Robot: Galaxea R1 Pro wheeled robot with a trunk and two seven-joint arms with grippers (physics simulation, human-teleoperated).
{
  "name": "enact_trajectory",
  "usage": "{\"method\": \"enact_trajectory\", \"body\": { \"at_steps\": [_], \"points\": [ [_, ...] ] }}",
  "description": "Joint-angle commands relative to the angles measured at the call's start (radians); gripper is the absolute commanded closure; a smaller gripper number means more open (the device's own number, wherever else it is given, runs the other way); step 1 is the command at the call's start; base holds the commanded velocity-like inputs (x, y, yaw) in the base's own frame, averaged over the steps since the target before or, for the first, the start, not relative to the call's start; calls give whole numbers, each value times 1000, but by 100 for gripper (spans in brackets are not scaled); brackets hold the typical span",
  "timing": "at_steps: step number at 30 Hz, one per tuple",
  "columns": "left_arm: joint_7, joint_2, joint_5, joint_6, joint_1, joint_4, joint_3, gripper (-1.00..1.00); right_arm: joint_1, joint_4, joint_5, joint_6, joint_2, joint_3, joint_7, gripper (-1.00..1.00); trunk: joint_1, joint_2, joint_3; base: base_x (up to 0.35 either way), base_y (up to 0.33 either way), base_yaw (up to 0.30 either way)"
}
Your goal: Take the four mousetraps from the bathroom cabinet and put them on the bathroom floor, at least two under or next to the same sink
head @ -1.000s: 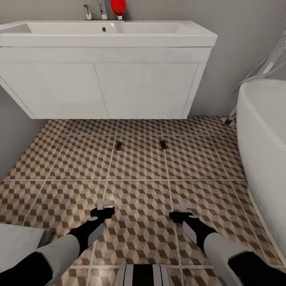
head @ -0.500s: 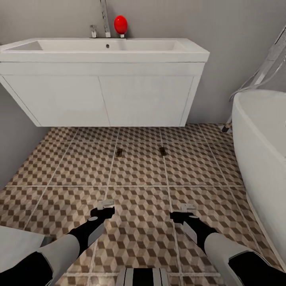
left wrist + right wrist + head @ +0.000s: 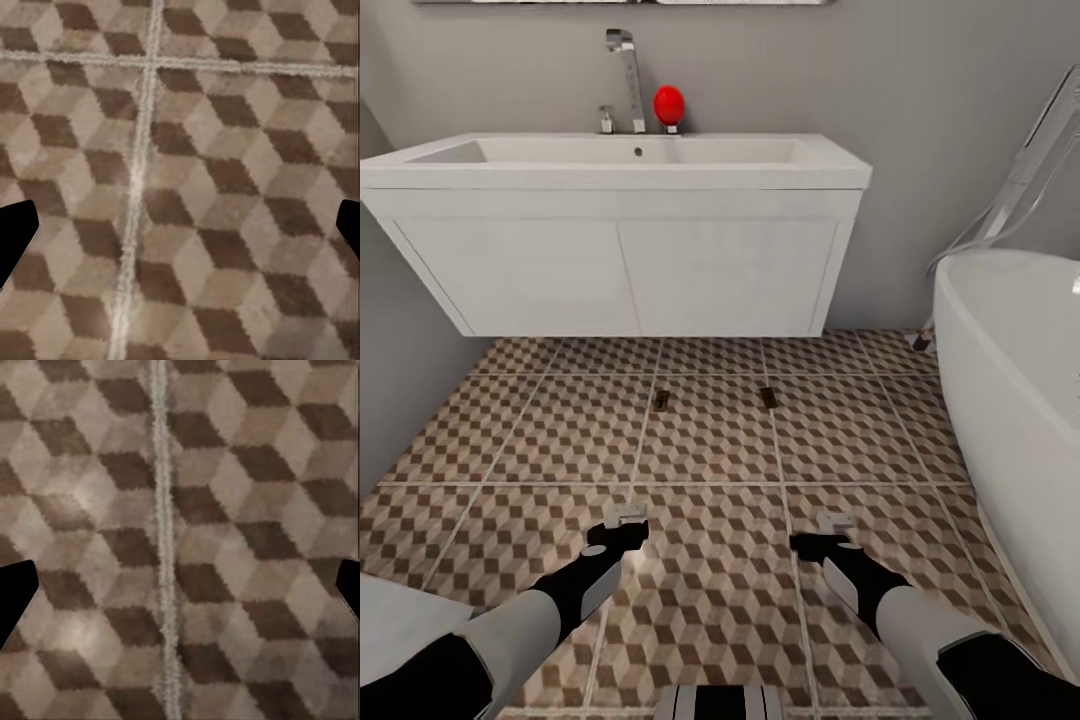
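Two mousetraps lie on the bathroom floor (image 3: 710, 440) just in front of the white sink unit (image 3: 620, 235): one mousetrap (image 3: 661, 399) to the left, the other mousetrap (image 3: 767, 396) to the right. Both are tiny dark rectangles. My left gripper (image 3: 626, 520) and right gripper (image 3: 834, 527) hover low over the cube-patterned tiles, well short of the traps. In each wrist view the fingertips (image 3: 15, 232) (image 3: 15, 592) stand wide apart over the bare floor (image 3: 187, 187) (image 3: 187, 547), open with nothing held. The cabinet is in view.
A white bathtub (image 3: 1010, 400) fills the right side. A chrome tap (image 3: 625, 75) and a red round object (image 3: 668, 104) stand on the sink's back edge. A grey wall (image 3: 400, 380) runs along the left, with a pale surface (image 3: 400, 610) at the lower left.
The whole head view has shifted: the sink looks smaller and lower, with more wall above it, so the camera moved. The traps and both grippers hold their places.
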Motion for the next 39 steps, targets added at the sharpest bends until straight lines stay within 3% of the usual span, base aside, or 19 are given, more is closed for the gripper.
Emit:
{"method": "enact_trajectory", "body": {
  "at_steps": [1,9,19,39],
  "points": [
    [5,1,9,-3,0,-1,-8,-100,0,-2,-8,6,-1,8,-6,-100,-1,0,3,0,0,0],
    [5,1,15,-3,0,0,-8,-100,0,-3,-8,9,-1,8,-5,-100,-4,2,34,0,0,0],
    [5,5,60,-4,0,-1,-9,-100,0,-4,-9,11,1,8,-13,-100,-9,4,73,0,0,0],
    [4,3,67,-3,0,-1,-11,-100,0,-4,-10,17,1,8,-14,-100,-18,9,150,0,0,0]
  ]
}}
